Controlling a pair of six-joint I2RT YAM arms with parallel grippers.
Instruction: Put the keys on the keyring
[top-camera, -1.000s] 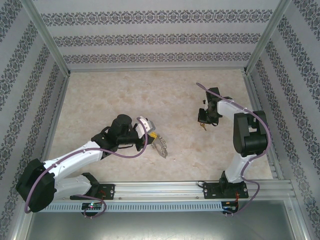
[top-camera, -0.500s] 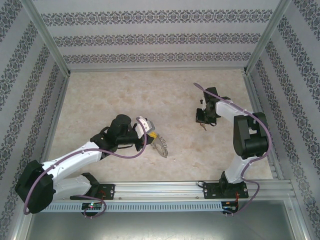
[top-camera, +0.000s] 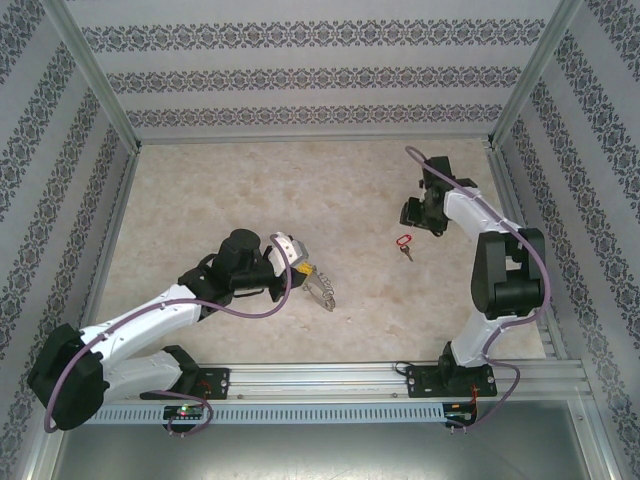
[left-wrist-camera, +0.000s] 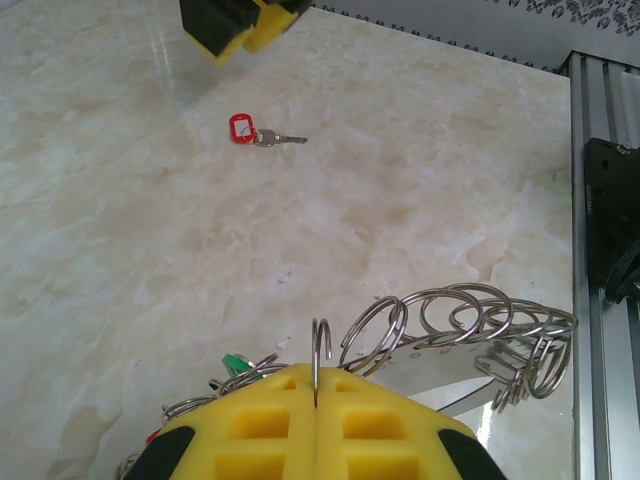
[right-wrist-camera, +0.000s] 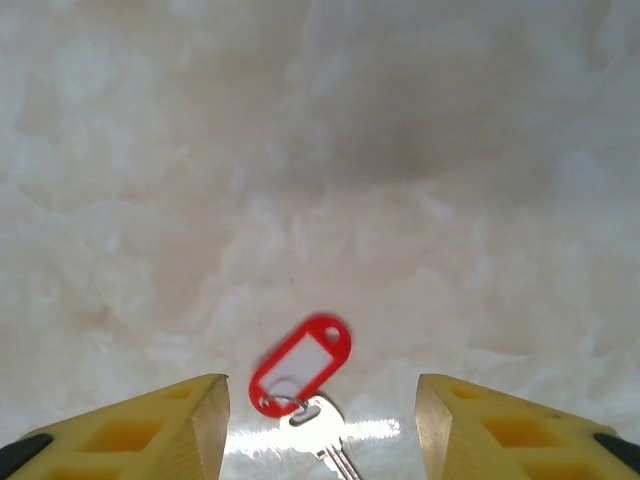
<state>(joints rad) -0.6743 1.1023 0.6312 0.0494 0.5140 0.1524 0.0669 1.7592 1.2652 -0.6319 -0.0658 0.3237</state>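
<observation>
My left gripper (left-wrist-camera: 318, 388) is shut on a small wire loop of the keyring (left-wrist-camera: 470, 330), a grey hoop fringed with many silver rings that hangs above the table to the right of my fingers. A green key head (left-wrist-camera: 235, 362) pokes out among the rings on the left. From above, the left gripper (top-camera: 304, 271) and the keyring (top-camera: 322, 292) sit near the table's middle front. A red-headed key (right-wrist-camera: 300, 365) lies flat on the table below my right gripper (right-wrist-camera: 320, 400), which is open and touches nothing. The overhead view has the red key (top-camera: 404, 243) just in front of the right gripper (top-camera: 411, 218).
The marble-patterned table (top-camera: 250, 190) is bounded by aluminium rails, with one rail (left-wrist-camera: 600, 200) close to the keyring's right. Patterned walls close in the back and both sides. The right gripper's yellow fingers (left-wrist-camera: 235, 20) hang above the red key (left-wrist-camera: 241, 128).
The right gripper has opened and let go of the red key, which now lies on the table. That gripper has pulled up and away to the back right. The left arm has barely moved.
</observation>
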